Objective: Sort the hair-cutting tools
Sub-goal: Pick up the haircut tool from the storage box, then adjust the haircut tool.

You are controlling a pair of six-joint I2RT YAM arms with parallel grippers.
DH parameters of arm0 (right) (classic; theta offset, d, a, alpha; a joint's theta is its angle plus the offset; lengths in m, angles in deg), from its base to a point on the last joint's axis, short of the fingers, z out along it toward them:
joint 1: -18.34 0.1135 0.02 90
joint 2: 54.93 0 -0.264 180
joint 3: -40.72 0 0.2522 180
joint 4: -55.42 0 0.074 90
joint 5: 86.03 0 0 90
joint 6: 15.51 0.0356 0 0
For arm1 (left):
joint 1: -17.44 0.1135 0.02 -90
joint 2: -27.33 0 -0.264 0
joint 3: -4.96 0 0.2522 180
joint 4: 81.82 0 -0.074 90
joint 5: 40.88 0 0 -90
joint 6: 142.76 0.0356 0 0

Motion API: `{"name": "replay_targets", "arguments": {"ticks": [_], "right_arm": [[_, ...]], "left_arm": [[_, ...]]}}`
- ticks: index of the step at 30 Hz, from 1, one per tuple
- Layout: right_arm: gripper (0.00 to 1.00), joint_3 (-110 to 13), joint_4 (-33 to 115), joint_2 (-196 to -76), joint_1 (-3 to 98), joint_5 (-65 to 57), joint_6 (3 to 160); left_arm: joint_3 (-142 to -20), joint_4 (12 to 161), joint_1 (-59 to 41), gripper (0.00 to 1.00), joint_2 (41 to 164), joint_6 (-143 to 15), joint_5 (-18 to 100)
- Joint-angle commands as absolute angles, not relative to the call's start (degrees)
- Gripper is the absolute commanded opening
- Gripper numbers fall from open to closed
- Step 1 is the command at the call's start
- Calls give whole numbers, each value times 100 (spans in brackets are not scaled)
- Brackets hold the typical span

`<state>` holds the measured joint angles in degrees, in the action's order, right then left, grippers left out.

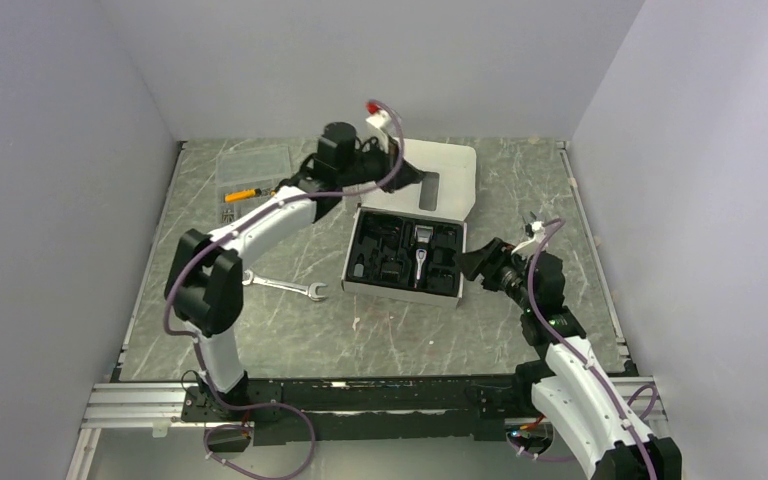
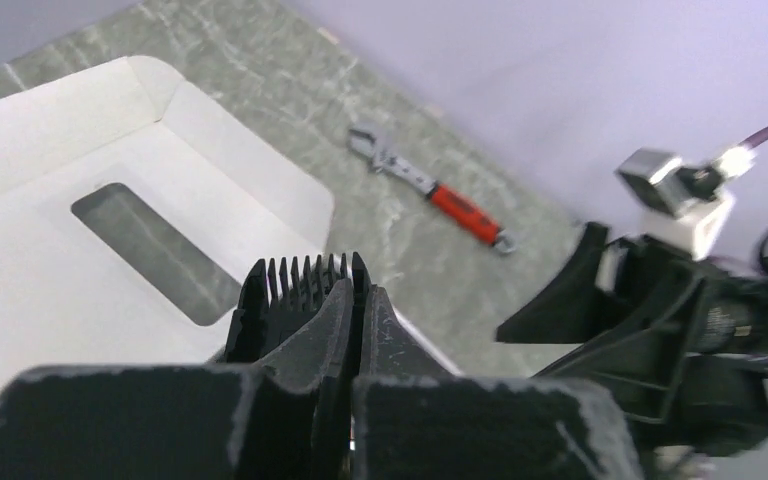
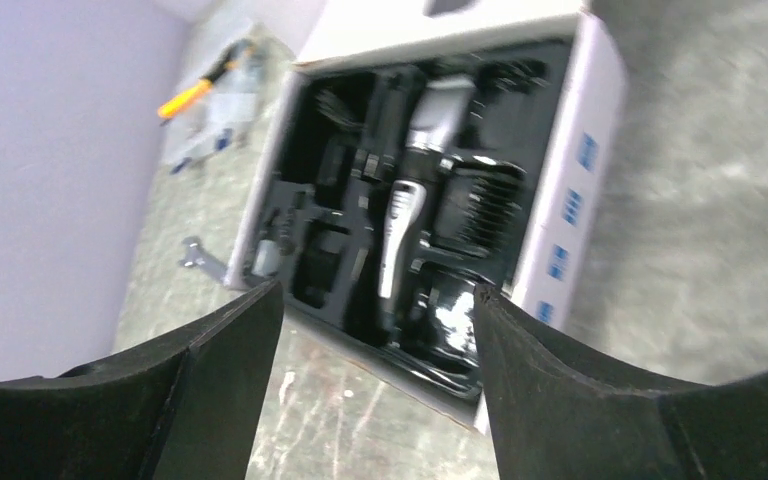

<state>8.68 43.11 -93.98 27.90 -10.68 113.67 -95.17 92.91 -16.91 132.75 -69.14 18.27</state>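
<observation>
The black-and-silver clipper (image 1: 421,256) lies in the black tray of an open white box (image 1: 403,292); it also shows in the right wrist view (image 3: 400,215). Several black comb attachments (image 3: 485,195) sit in slots around it. My left gripper (image 1: 422,178) hangs above the box's white lid (image 1: 457,165). In the left wrist view it (image 2: 363,285) is shut on a black comb attachment (image 2: 285,300), teeth pointing away, above the lid (image 2: 60,150). My right gripper (image 1: 473,263) is open and empty by the box's right side, and in its own view (image 3: 378,300) it frames the box's near corner.
A silver open-end wrench (image 1: 285,288) lies left of the box. A clear plastic container (image 1: 253,168) with an orange-handled tool (image 1: 243,194) stands at the back left. A red-handled adjustable wrench (image 2: 435,190) lies on the marble table near the wall. Walls close in three sides.
</observation>
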Motion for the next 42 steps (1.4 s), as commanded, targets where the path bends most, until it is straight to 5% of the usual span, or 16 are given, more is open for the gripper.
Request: {"name": "replay_targets", "arguments": {"ticks": [1, 9, 15, 42], "right_arm": [[74, 709, 5980, -9241, 2782, -2122, 11083], [81, 783, 7943, -9402, 2790, -2924, 11578], [78, 605, 9824, -10308, 2872, -4164, 12046], [68, -347, 8357, -10270, 4024, -4419, 10139]], "left_arm": [[-9229, 9606, -1100, 0, 12899, -9181, 395], [-7035, 14574, -531, 0, 12630, -14197, -1222], [-6466, 16356, -740, 0, 12493, -15611, -1057], [-6762, 14621, -1573, 0, 11726, -14751, -1437]]}}
